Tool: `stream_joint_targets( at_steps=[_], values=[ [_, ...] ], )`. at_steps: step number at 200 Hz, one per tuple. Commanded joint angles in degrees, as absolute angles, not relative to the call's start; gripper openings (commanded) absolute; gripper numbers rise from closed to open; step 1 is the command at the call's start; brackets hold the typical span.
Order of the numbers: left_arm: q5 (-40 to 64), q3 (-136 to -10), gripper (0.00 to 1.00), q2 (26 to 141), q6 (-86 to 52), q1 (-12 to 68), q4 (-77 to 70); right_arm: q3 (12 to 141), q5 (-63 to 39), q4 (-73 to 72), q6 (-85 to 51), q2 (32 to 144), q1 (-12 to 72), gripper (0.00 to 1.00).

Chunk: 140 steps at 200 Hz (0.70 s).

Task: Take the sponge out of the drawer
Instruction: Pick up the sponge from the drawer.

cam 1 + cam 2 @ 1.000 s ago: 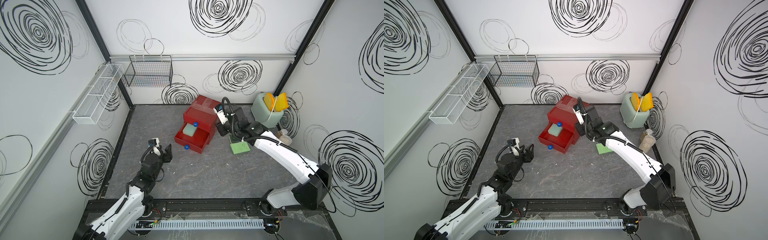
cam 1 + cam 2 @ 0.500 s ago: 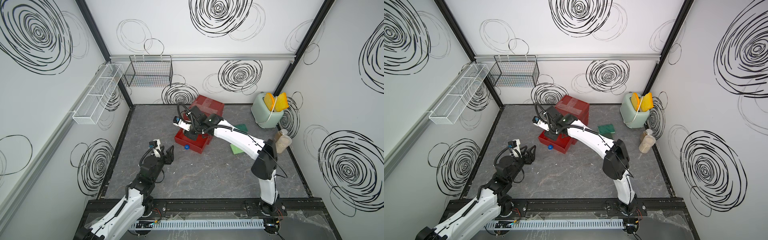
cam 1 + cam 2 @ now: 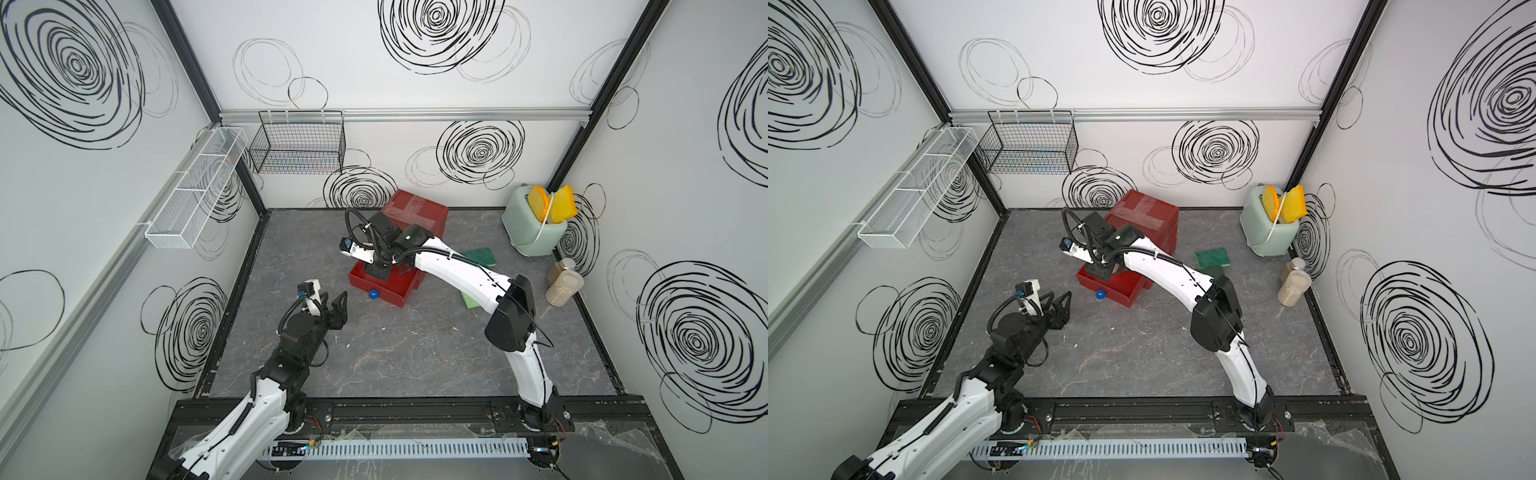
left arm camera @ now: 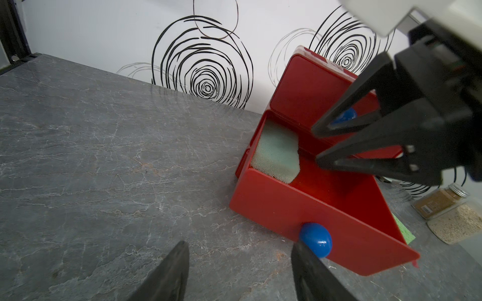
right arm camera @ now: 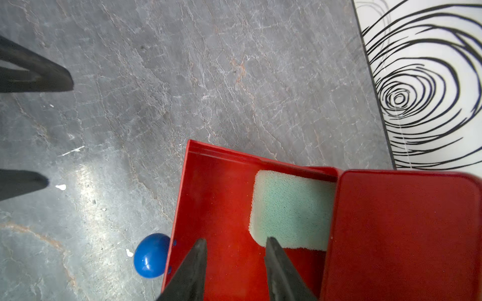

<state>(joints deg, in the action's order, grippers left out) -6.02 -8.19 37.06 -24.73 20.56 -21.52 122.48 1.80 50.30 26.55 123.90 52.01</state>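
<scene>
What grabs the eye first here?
The red drawer stands pulled open mid-table, with a pale green sponge lying at its back. The right gripper hangs open over the drawer near the sponge, gripping nothing; the left gripper hovers open by the blue knob. A mint toaster stands in the far right corner.

Porous foam sponge point(image 5: 292, 211) in glossy red plastic drawer point(image 5: 219, 198) (shiny blue knob point(image 5: 150, 256)), matt stone-look tabletop point(image 5: 182, 78).
</scene>
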Motion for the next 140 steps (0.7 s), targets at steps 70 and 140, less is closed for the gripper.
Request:
stream_joint_targets(
  at_steps=[70,140],
  values=[
    [-5.89,-8.06,0.66,38.06,-25.46,19.93,-24.87,124.32,13.02,49.68,27.06,129.35,51.7,0.49],
    [-5.35,-8.18,0.66,39.55,-25.4,19.32,-25.93,124.54,13.49,48.37,26.91,132.11,50.48,0.54]
  ],
)
